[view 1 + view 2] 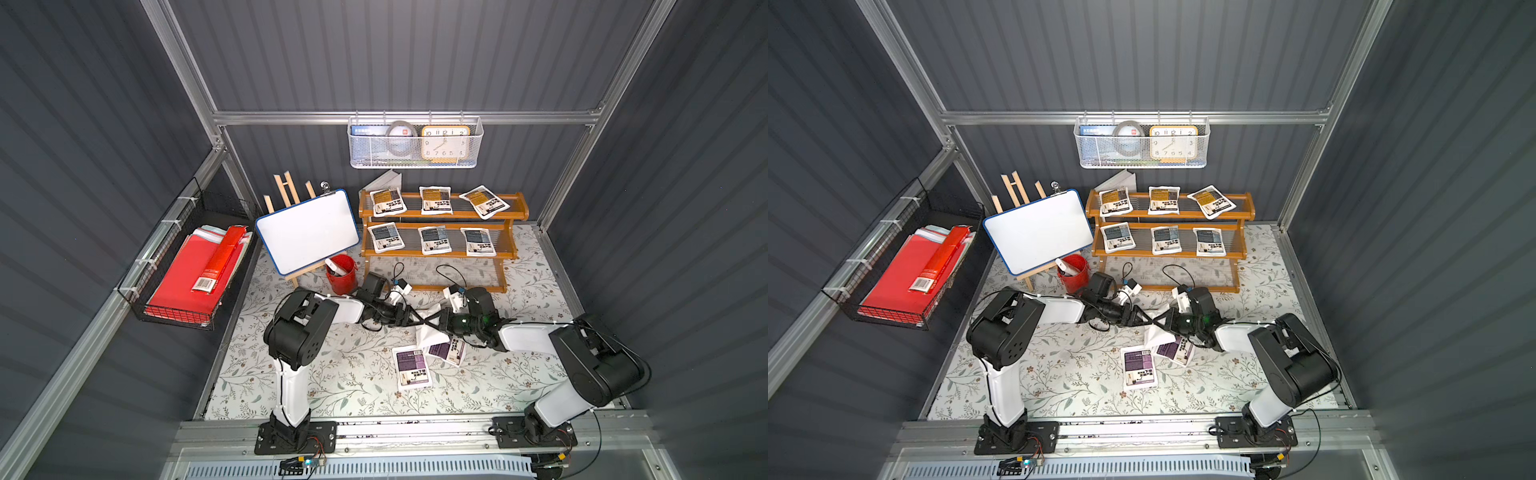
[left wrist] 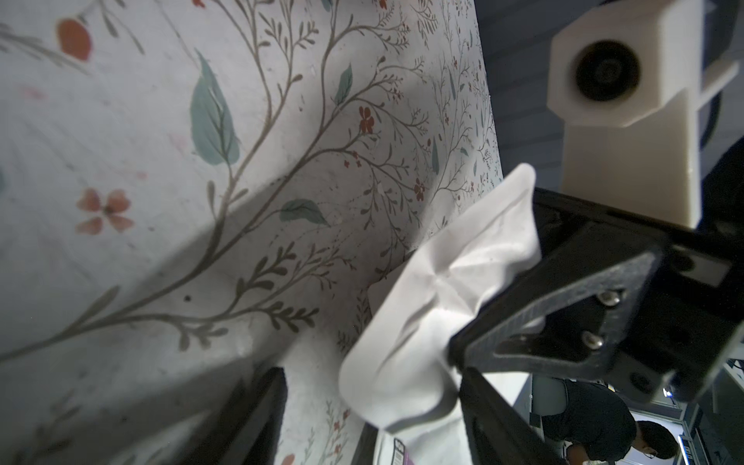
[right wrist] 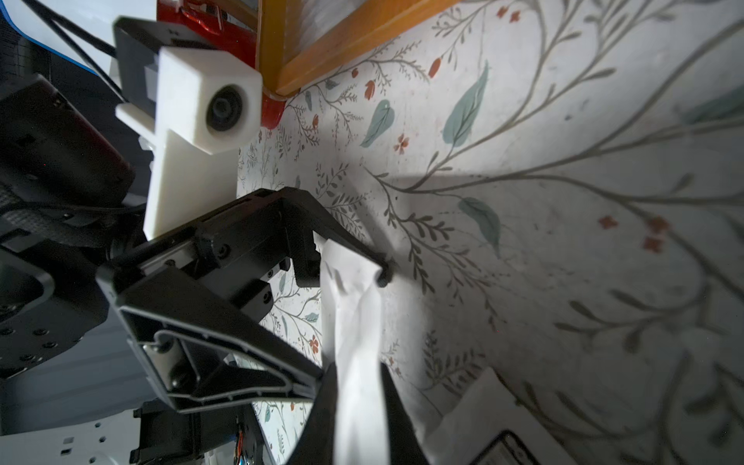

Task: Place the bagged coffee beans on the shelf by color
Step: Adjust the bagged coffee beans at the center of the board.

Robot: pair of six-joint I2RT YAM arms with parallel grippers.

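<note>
Between right gripper [image 3: 356, 386] fingers: pouch [image 3: 352, 314], white side showing, pinched tight; left gripper [image 2: 366, 406] spread wide about its other end; two purple pouches [image 1: 412, 368] just below.

Both top views are bright, even and sharp, the corrugated walls [image 1: 83, 166] splaying outward at the edges. My wrist views are dim: hard shadows cross the floral mat [image 2: 120, 141], the white pouch [image 3: 354, 322] shows brightest, my left finger [image 2: 249, 418] blurs.

Left arm [image 1: 297, 386] and right arm [image 1: 561, 399] had white link shells, black joints, and black cables [image 1: 281, 390]. Camera mount [image 2: 628, 72] was white; right gripper [image 2: 459, 364] was black with silver screws [image 2: 608, 297].
</note>
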